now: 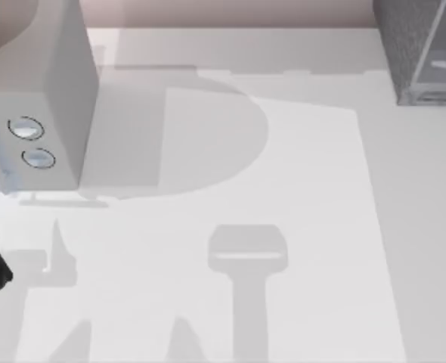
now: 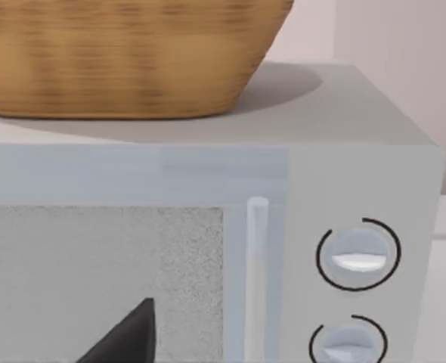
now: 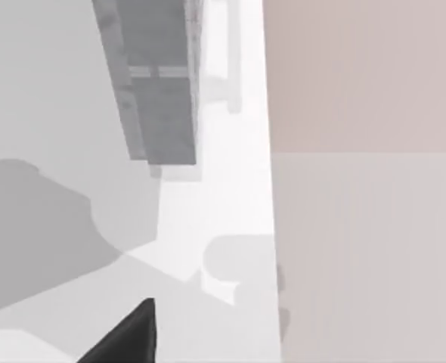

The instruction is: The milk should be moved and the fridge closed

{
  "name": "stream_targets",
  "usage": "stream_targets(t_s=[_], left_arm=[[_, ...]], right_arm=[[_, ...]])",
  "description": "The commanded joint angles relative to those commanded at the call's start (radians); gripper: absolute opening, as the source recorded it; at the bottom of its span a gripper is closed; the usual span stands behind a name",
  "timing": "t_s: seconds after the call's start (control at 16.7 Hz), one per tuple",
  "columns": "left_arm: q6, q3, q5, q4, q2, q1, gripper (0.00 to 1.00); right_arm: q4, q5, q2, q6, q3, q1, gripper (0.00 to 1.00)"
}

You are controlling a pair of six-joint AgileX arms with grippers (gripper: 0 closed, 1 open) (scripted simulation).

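The left pincer point(image 2: 125, 336) shows as one dark fingertip close in front of the pale grey box point(image 2: 208, 227) with two round dials point(image 2: 357, 255); whether it is open or closed I cannot tell. A woven basket point(image 2: 125, 53) sits on top of that box. The right pincer point(image 3: 125, 336) hangs above the white table point(image 3: 208, 204), its state likewise unclear. The fridge point(image 1: 423, 49) stands at the table's far right corner.

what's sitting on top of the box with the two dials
A woven basket rests on the dial box. Its inside is out of view, so any contents can't be seen.
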State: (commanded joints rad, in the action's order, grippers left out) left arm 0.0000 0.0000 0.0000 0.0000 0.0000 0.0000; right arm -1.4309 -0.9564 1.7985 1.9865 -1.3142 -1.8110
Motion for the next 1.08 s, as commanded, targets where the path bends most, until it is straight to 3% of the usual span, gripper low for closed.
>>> stream_targets(t_s=[0.36, 0.54, 0.78, 1.08], left_arm=[[0.0, 0.0, 0.0, 0.0, 0.0, 0.0, 1.0], [0.0, 0.0, 0.0, 0.0, 0.0, 0.0, 1.0], [0.0, 0.0, 0.0, 0.0, 0.0, 0.0, 1.0], [0.0, 0.0, 0.0, 0.0, 0.0, 0.0, 1.0]], right_arm=[[0.006, 0.003, 0.001, -0.013, 0.006, 0.013, 1.0], [0.076, 0.013, 0.019, -0.106, 0.013, 0.086, 1.0], [0.27, 0.047, 0.034, -0.337, 0.01, 0.253, 1.0], [0.604, 0.114, 0.036, -0.724, 0.002, 0.503, 1.0]])
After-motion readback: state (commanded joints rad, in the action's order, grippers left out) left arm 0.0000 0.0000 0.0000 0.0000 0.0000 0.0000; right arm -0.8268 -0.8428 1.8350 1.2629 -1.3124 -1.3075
